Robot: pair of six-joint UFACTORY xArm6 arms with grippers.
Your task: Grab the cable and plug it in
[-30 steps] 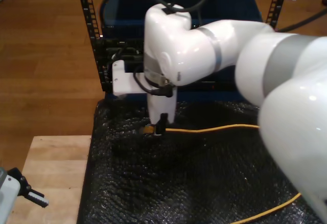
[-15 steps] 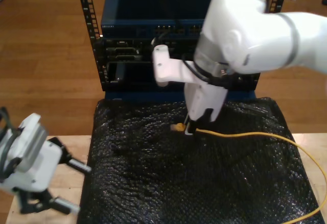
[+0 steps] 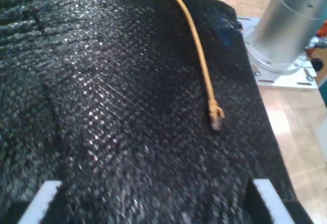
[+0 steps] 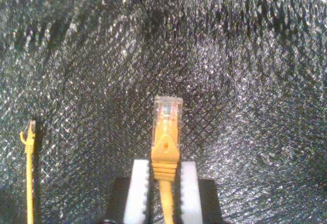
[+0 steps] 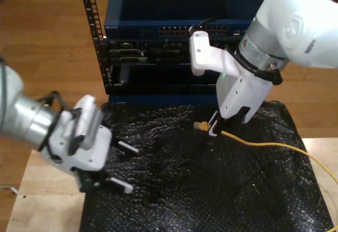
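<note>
The big blue equipment rack [image 5: 179,31] stands along the back of the exterior view. In front of it the black bubble mat [image 5: 174,189] covers most of the wooden table [image 5: 47,189].

Our first gripper [image 5: 124,166] hovers low over the mat at the exterior view's left. Its fingers [image 3: 43,203] are spread wide with nothing between them. Our second gripper [image 5: 211,129] hangs just in front of the rack, clamped on the cable [image 5: 274,146] right behind its plug [image 4: 167,114].

The cable trails from that grip across the mat towards the exterior view's right. It looks light and floppy, so the loose run should drag along without a fight, though it may tug sideways. Only the boot and the clear plug look stiff. The boot is the place to hold, as we do now, and the clear tip and its little latch look brittle, so no squeezing there. The plug sticks out straight past the fingertips, which should help with aiming.

A second yellow plug end [image 3: 214,114] lies loose on the mat near an arm's silver base [image 3: 291,25]. We can't say whether it belongs to the same cable, because the run leaves the exterior view. The rack's ports [image 5: 185,31] are tiny and blurred, so we can't pick out a free socket from here, nor see which way the latch faces.
</note>
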